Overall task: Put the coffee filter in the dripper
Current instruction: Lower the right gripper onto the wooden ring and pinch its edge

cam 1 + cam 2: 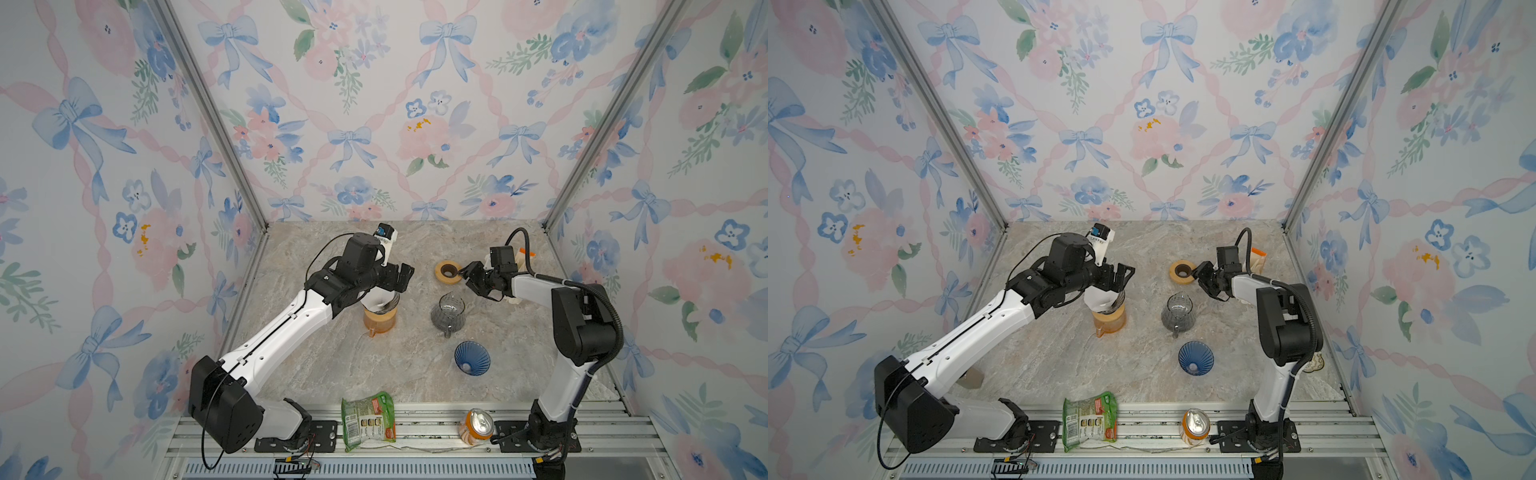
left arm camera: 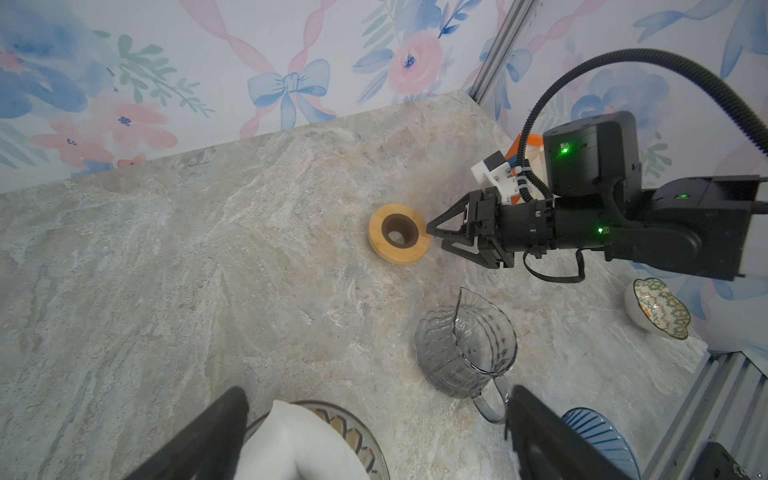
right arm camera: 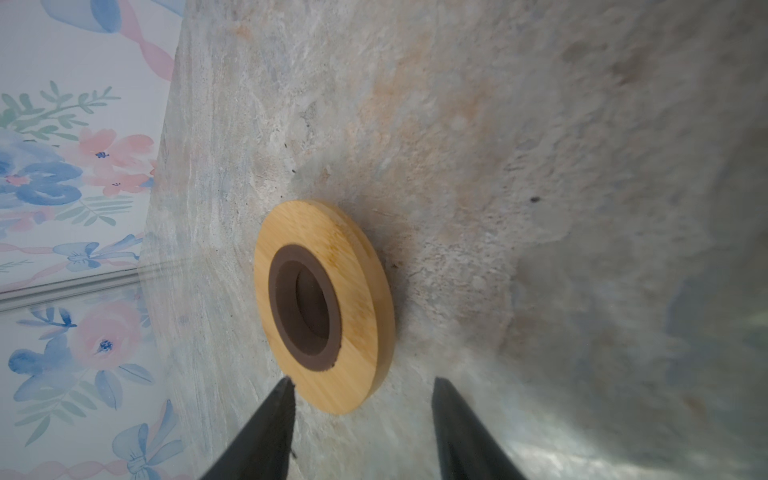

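We are judging the coffee filter [image 2: 299, 444] light, crushable, best pinched at its rim; left pincer [image 1: 402, 277] and right pincer [image 3: 363, 381] are gaping apart.

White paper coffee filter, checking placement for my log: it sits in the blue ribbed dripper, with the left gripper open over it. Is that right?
Wrong dripper. The white paper coffee filter sits in the clear patterned dripper on the orange jug, with the left gripper open over it, as the left wrist view and both top views show. The blue ribbed dripper stands apart.
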Available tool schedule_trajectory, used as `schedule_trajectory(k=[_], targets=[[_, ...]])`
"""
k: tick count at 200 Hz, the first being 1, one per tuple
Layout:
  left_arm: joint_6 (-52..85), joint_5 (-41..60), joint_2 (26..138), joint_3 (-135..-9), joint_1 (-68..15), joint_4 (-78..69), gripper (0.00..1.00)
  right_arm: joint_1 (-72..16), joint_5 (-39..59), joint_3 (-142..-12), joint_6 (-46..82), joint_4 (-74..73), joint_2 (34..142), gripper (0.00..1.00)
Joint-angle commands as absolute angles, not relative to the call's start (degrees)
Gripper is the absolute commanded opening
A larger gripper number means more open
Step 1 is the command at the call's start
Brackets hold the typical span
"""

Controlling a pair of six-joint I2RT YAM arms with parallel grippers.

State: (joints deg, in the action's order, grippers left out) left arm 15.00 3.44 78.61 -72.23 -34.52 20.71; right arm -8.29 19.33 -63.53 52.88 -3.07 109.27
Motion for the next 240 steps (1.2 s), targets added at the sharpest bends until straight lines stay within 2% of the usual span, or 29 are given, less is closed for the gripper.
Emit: schedule_trajectory(k=[1, 16, 84, 128, 240], targets=[[14.8, 3.0, 78.4, -72.8, -34.9, 19.9, 0.98, -7.8, 20.1, -62.7, 55.0, -7.4, 111.8, 0.53], [14.8, 3.0, 78.5, -72.6, -34.9, 19.9, 0.98, -7.9, 20.7, -63.1, 55.4, -9.0, 113.2, 0.50], [14.5, 2.0, 78.3, -72.2, -34.9, 19.9, 0.98, -8.9, 21.0, -65.4, 57.6, -12.5, 118.2, 0.46], [14.7, 1.6, 78.2, -71.8, -34.9, 20.0, 0.98, -9.6, 22.0, -65.4, 59.2, -16.8, 119.8, 0.38], [14.7, 1.2, 78.4, -71.1, -34.8, 20.1, 0.98, -10.1, 22.2, -67.0, 57.2, -16.9, 118.9, 0.19]])
